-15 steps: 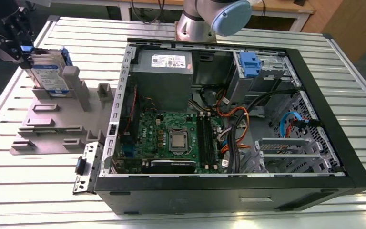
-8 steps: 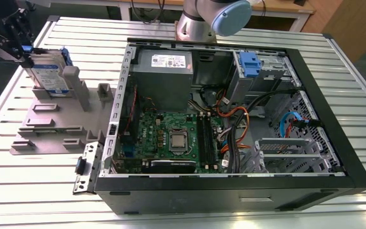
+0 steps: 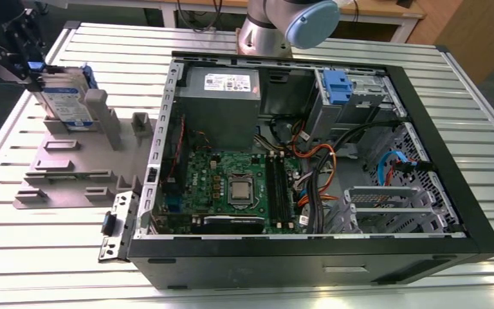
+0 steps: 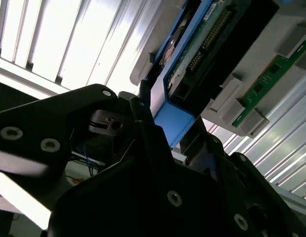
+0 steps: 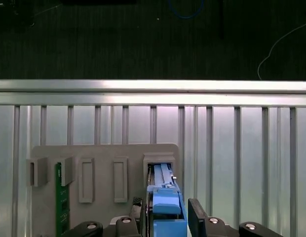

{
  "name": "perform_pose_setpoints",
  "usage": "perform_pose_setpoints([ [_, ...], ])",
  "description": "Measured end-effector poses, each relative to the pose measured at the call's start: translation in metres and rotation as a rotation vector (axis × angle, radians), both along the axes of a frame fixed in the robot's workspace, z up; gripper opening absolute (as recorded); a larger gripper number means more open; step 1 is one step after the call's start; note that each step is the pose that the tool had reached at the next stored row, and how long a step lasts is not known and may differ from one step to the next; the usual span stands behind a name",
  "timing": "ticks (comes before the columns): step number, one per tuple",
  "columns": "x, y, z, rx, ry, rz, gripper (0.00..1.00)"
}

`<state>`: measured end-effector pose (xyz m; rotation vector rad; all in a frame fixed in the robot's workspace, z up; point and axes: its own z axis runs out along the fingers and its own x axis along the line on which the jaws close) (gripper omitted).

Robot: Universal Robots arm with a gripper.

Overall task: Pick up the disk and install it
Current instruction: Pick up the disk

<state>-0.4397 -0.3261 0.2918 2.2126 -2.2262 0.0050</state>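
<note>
**Squaring up on the disk**

The disk (image 3: 65, 103) stands upright in the grey stand (image 3: 62, 164), at the exterior view's left of the tabletop (image 3: 33, 264). The gripper (image 5: 168, 213) straddles its blue rail, parted, with a gap on one side. Centring before closing should prevent tilting.

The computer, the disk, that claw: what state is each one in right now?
computer case: lying on its side, panel off, insides exposed.
grey stand: lying flat, two slots filled.
disk: upright in a grey stand slot, not lifted.
gripper: open, straddling the disk's blue end.
green circuit board: on edge in another slot.
</note>
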Motion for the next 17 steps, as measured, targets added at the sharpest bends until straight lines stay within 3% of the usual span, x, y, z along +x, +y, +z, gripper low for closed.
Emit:
perform_pose_setpoints([
  [9,0.0005,0.0000,0.0003,-0.0001,0.0030,0.000,0.47],
  [10,0.0005,0.0000,0.0003,-0.0001,0.0030,0.000,0.40],
  [17,0.0005,0.0000,0.0003,-0.0001,0.0031,0.000,0.36],
])
